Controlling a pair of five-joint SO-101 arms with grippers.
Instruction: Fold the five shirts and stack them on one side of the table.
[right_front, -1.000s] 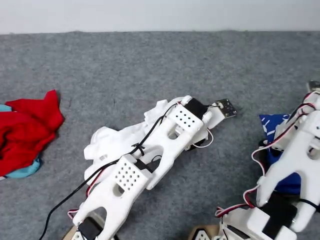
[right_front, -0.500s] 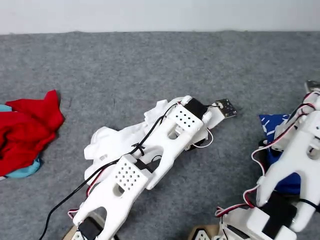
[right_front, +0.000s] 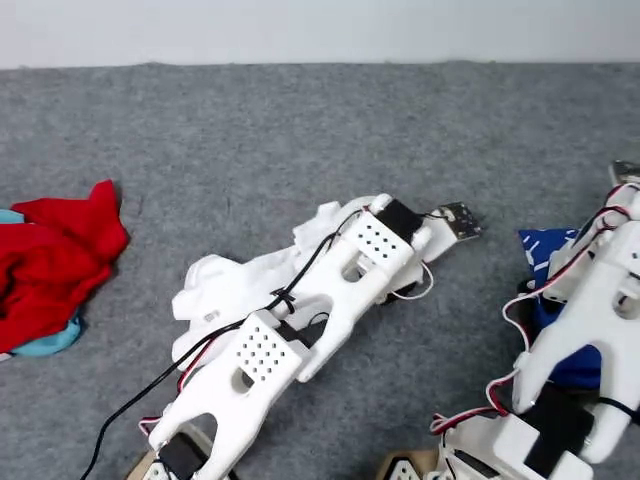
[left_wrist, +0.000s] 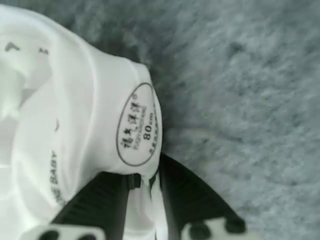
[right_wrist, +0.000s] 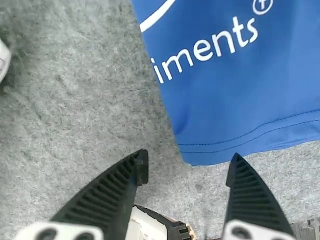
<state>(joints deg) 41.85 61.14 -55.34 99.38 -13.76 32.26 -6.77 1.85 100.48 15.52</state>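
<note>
Now | white shirt (right_front: 235, 285) mid-table (right_front: 300, 130), long axis slanting from near edge toward far right corner | left pincer (left_wrist: 145, 170) clamped on its label end | blue shirt (right_wrist: 240, 75) by right edge | right pincer (right_wrist: 189, 155) apart over its hem

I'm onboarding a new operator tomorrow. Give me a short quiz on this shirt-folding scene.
1. True or false: the left gripper has its jaws shut on the white shirt.
2. Which shirt's hem lies by the open right gripper? A red, B blue, C white.
3. Fill in: a ___ cloth peeks from under the red shirt.
Key: 1 true; 2 B, the blue shirt; 3 light blue.
</note>
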